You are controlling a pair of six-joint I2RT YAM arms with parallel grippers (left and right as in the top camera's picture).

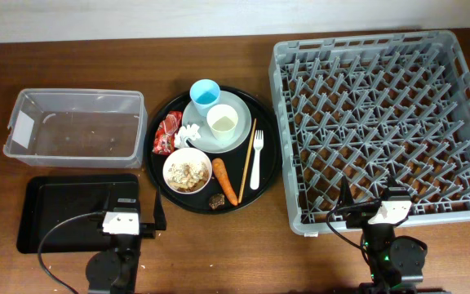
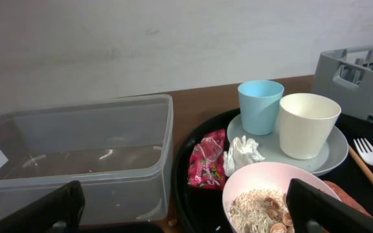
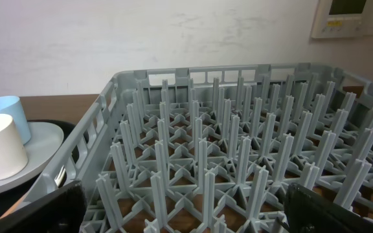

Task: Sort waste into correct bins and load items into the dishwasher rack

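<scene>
On the round black tray [image 1: 155, 167] a blue cup [image 1: 205, 93] and a cream cup [image 1: 223, 122] stand on a grey plate [image 1: 241, 104]. A red wrapper [image 1: 168, 133], white tissue [image 1: 189, 133], white-pink bowl [image 1: 170, 162] of rice scraps [image 1: 188, 174], carrot [image 1: 225, 181], brown lump [image 1: 216, 201], chopstick [image 1: 246, 159] and fork [image 1: 256, 159] lie there too. The grey rack [image 1: 382, 122] holds nothing. My left gripper [image 1: 135, 208] is open and empty near the bowl [image 2: 258, 178]. My right gripper [image 1: 370, 200] is open and empty over the rack's front edge [image 3: 193, 155].
The clear tub [image 1: 80, 95] stands at the left with only specks inside, and also shows in the left wrist view [image 2: 76, 136]. The shallow black tray [image 1: 59, 204] lies in front of it, partly under my left arm. A white wall runs behind the table.
</scene>
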